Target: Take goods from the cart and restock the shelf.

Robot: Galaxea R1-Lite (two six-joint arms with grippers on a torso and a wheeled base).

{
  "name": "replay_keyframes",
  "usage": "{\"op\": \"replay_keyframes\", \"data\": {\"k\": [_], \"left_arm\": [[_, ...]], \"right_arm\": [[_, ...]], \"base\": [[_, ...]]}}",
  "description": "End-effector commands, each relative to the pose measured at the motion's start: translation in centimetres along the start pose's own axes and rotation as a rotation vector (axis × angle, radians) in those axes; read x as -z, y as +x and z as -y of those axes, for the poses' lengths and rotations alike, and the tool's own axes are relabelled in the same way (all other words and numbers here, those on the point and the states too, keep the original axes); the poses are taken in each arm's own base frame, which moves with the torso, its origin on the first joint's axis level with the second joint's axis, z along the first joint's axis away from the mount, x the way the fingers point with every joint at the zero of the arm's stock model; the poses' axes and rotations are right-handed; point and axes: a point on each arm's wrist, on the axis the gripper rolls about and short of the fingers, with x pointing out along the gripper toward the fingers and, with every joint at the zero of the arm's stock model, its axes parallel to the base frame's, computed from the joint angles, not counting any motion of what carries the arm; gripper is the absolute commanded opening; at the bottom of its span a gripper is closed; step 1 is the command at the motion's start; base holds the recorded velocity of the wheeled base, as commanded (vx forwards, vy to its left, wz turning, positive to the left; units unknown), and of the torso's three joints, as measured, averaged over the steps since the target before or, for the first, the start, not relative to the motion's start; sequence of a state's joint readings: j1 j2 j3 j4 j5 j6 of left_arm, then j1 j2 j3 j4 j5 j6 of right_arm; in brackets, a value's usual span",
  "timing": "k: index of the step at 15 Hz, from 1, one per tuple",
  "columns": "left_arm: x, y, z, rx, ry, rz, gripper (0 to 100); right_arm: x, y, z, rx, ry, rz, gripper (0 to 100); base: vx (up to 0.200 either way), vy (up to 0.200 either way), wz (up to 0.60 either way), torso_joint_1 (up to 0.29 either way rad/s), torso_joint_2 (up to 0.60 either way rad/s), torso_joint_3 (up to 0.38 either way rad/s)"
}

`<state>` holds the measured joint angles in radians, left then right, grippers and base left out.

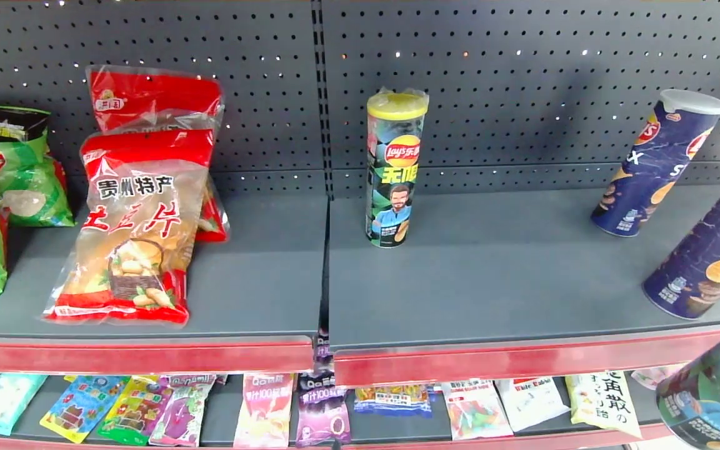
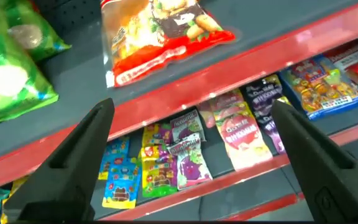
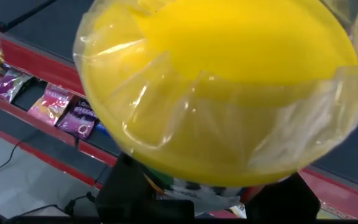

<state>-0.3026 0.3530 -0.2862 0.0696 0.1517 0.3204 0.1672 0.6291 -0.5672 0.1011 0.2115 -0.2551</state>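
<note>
1. Head view: the shelf (image 1: 497, 281) is seen with a grey deck and a red front strip (image 1: 135, 357); green crisp bags (image 1: 29, 181) are piled at its left end; two red potato-chip bags (image 1: 135, 237) are leaned one behind the other just beside them; a standing chip can (image 1: 395, 169) with a yellow lid is set upright near the middle, close to the pegboard back (image 1: 522, 94); two dark blue chip cans (image 1: 654, 169) are placed at the right end, well apart from it; the held chip can (image 1: 713, 394) is seen in the lower right corner, in front of the shelf's edge and not on the deck; flat sweet packets (image 1: 266, 409) are laid in a row on the lower shelf (image 1: 227, 415).
2. Left wrist view: the left gripper (image 2: 192, 107) is held in front of the red front strip; its dark fingers (image 2: 73, 168) are spread wide apart and nothing is held between them; a red potato-chip bag and a green crisp bag are seen on the deck beyond, and the sweet packets on the lower shelf between the fingers.
3. Right wrist view: the held chip can (image 3: 222, 81) is seen from above, its yellow lid covered by loose clear wrap; the right gripper (image 3: 201, 202) is clamped on the can's body under the lid, one dark finger on either side; the red front strip and some sweet packets are seen past the can.
</note>
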Motion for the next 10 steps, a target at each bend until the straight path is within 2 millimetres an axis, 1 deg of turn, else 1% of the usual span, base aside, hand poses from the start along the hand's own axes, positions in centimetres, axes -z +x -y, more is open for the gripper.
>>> {"op": "replay_keyframes", "data": {"k": [1, 2, 4, 5, 6, 7, 9, 10], "left_arm": [[-0.1, 0.0, 0.0, 0.003, 0.001, 0.004, 100], [-0.5, 0.1, -0.1, 0.017, 0.004, 0.004, 100], [-1.4, 0.9, -0.3, 0.036, 0.015, -0.023, 100], [-2.8, 2.1, -0.5, 0.055, 0.045, -0.056, 100], [-4.4, 3.3, -0.8, 0.087, 0.041, -0.071, 100], [-5.5, 4.3, -0.8, 0.129, 0.03, -0.069, 100], [-10.8, 9.5, -1.2, 0.293, -0.086, 0.011, 100], [-12.0, 11.6, -1.2, 0.31, -0.089, 0.015, 100]], "right_arm": [[-0.8, 0.1, 0.0, -0.048, -0.01, 0.027, 0], [-1.9, 0.6, 0.2, -0.083, -0.015, 0.036, 0], [-3.3, 1.3, 0.5, -0.108, -0.019, 0.048, 0], [-3.7, 1.9, 0.5, -0.129, -0.021, 0.042, 0], [-3.7, 2.2, 0.4, -0.149, -0.02, 0.034, 0], [-3.6, 2.3, 0.3, -0.162, -0.022, 0.032, 0], [-3.4, 2.7, 0.2, -0.173, -0.019, 0.012, 0], [-3.3, 2.8, 0.2, -0.173, -0.018, 0.007, 0]], "base": [[0.0, 0.0, 0.0, 0.0, 0.0, 0.0], [0.0, 0.0, 0.0, 0.0, 0.0, 0.0], [0.0, 0.0, 0.0, 0.0, 0.0, 0.0], [0.0, 0.0, 0.0, 0.0, 0.0, 0.0], [0.0, 0.0, 0.0, 0.0, 0.0, 0.0], [0.0, 0.0, 0.0, 0.0, 0.0, 0.0], [0.0, 0.0, 0.0, 0.0, 0.0, 0.0], [0.0, 0.0, 0.0, 0.0, 0.0, 0.0]]}}
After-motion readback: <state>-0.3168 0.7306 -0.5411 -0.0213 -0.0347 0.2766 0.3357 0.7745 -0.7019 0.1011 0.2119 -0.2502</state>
